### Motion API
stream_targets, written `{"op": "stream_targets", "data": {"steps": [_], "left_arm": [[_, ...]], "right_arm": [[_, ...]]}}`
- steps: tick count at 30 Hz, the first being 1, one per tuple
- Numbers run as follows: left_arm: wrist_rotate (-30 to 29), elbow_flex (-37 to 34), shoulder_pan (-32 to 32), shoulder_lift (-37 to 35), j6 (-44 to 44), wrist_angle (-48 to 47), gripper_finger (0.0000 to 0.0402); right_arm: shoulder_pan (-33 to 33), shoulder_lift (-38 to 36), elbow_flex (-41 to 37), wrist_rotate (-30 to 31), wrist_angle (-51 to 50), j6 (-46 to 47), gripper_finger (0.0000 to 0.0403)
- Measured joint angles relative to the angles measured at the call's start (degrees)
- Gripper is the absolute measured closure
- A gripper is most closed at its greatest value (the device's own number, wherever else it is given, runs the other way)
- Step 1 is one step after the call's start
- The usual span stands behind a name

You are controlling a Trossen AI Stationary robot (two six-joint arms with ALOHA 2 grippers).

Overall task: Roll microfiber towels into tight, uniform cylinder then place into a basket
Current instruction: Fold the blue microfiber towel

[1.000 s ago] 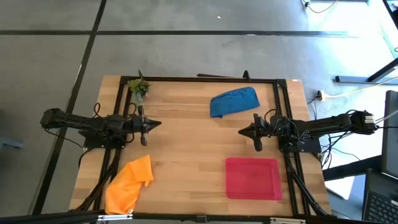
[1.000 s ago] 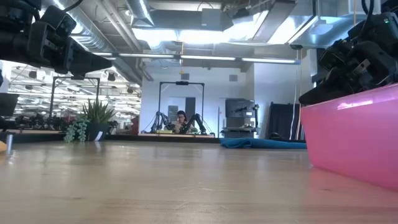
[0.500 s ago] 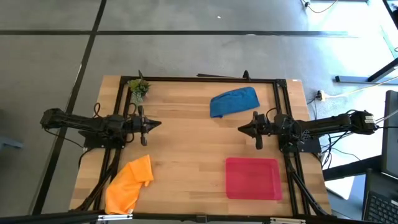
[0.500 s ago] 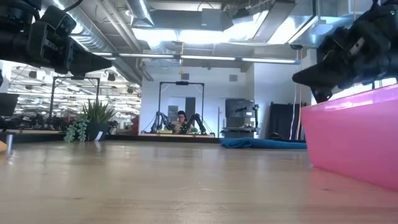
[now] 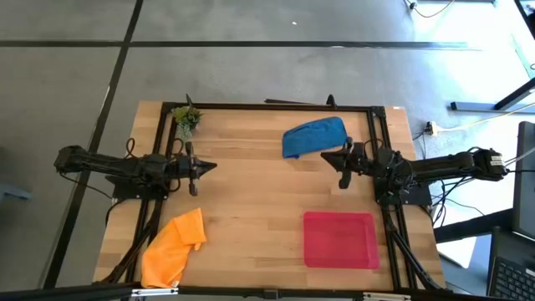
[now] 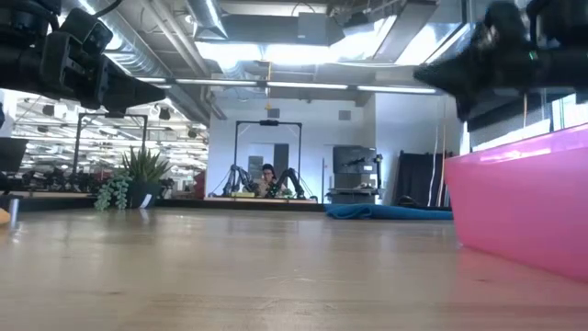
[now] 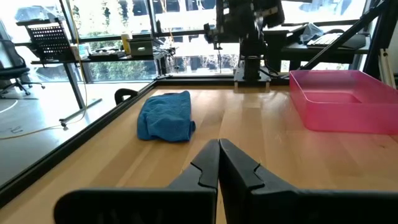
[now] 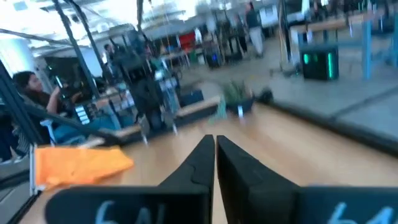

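Observation:
The blue towel lies crumpled on the table at the far right; it also shows in the left wrist view and the low view. The orange towel lies loosely at the near left, one part hanging over the near edge; it shows in the right wrist view. The red tray sits flat at the near right. My left gripper is shut and empty above the table's left side. My right gripper is shut and empty, just near of the blue towel.
A small potted plant stands at the far left corner. A black frame runs along the table's edges. The bare wood between the two grippers is open. A person sits in the room beyond the table.
My right gripper has gone up and toward the table's far edge, closer to the blue towel, turning a little. The towels and the tray have stayed where they were.

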Motion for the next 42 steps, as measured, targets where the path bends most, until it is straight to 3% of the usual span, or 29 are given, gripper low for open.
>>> {"op": "stream_targets", "data": {"steps": [4,10,15,20,23,27,34,42], "left_arm": [[0.0,0.0,0.0,0.0,0.0,0.0,0.0401],[0.0,0.0,0.0,0.0,0.0,0.0,0.0401],[0.0,0.0,0.0,0.0,0.0,0.1,0.0401],[-1.3,0.2,0.0,0.0,-0.7,5.7,0.0401],[-1.8,2.7,0.0,0.0,-2.6,9.1,0.0401],[-1.9,9.8,0.0,0.5,1.8,6.4,0.0401],[-9.1,28.8,0.3,13.5,4.0,-11.1,0.0401],[-10.3,45.4,6.5,34.1,-14.9,-27.2,0.0401]], "right_arm": [[0.0,0.0,8.8,0.1,-8.7,-5.5,0.0397],[0.0,0.7,27.4,1.8,-39.4,-9.4,0.0399],[0.0,1.4,40.5,6.7,-60.5,-5.5,0.04],[0.0,2.5,49.3,7.1,-74.1,1.9,0.04],[0.0,3.2,51.9,7.5,-78.6,4.5,0.04],[-0.8,3.6,52.7,7.5,-81.0,5.3,0.0401],[-7.0,4.3,52.8,2.5,-83.6,6.6,0.0401],[-19.9,9.5,52.8,-8.8,-87.6,9.6,0.0401]]}}
